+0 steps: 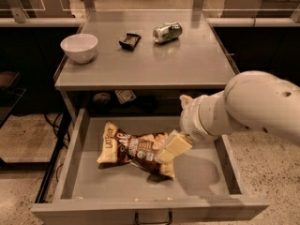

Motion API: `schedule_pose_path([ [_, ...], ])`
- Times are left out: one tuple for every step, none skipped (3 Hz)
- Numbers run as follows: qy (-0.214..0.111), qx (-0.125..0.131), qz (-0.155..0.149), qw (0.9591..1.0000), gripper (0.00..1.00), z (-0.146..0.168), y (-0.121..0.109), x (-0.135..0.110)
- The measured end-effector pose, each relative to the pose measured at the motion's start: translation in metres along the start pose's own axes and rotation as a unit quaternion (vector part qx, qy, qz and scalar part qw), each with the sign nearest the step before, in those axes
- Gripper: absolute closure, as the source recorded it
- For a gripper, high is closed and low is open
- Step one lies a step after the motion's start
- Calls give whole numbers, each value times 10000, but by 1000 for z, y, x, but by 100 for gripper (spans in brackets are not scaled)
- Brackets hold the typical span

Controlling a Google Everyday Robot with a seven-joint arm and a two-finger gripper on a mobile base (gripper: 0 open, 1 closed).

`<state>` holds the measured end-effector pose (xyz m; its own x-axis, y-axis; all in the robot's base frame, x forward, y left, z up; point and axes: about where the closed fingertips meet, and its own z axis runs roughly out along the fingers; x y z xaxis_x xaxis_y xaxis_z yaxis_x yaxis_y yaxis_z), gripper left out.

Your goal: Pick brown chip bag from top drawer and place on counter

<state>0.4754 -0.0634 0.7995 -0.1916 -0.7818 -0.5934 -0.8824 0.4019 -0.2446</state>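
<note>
The brown chip bag (133, 149) lies crumpled on the floor of the open top drawer (70, 159), left of centre, with its tan end to the left. My gripper (172, 148) hangs from the large white arm (243, 107) coming in from the right. It sits low in the drawer, at or over the bag's right end. The grey counter (154, 62) is directly above the drawer.
On the counter stand a white bowl (79, 47) at the left, a small dark packet (130, 40) and a shiny green can (167, 32) on its side at the back. The drawer's dark handle (153, 218) faces me. Glass-railed counters run behind.
</note>
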Motion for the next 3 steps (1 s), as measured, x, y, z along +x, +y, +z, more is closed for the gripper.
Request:
schedule_pose_path([
  [130, 58, 155, 9998, 0, 16, 7, 18],
  [206, 211, 257, 9992, 0, 36, 6, 38],
  [-118, 307, 436, 9985, 0, 60, -5, 48],
])
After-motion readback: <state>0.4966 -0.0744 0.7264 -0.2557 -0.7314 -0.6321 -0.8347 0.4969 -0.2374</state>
